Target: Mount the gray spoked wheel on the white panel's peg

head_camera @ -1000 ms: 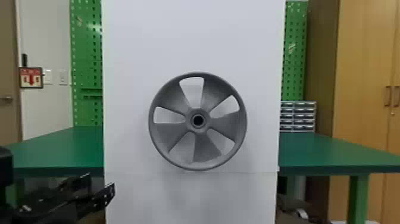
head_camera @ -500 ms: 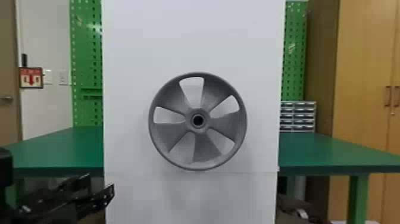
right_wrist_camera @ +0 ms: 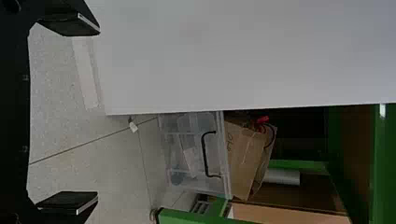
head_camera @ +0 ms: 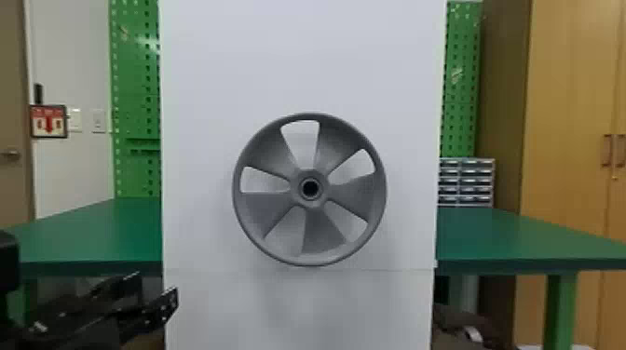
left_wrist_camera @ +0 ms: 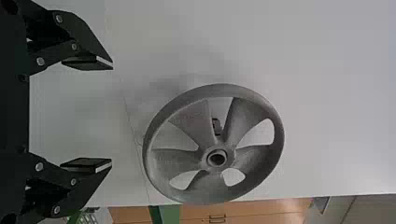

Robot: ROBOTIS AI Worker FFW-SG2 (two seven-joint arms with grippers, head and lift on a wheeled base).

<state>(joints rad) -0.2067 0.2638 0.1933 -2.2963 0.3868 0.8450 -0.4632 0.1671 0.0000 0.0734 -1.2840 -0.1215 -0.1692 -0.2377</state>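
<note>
White panel [head_camera: 298, 56] behind, gray spoked wheel [head_camera: 275, 209] unmoved, left claw [head_camera: 156, 289] apart

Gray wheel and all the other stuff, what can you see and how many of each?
wheel: 1, gray, in front of panel
panel: 1, white, middle
pegboard: 2 parts, green, behind panel
tabletop: 2 parts, green, both sides of panel
small-drawer unit: 1, gray, right tabletop
cabinet: 1, wood-brown, far right
door: 1, brown, far left
sign: 1, red, left wall
switch plates: 2, white, beside sign
bin: 1, clear, low beside panel
box: 1, brown, by bin
left gripper: 1, black, lower left
right gripper: 1, black, facing panel's right edge
</note>
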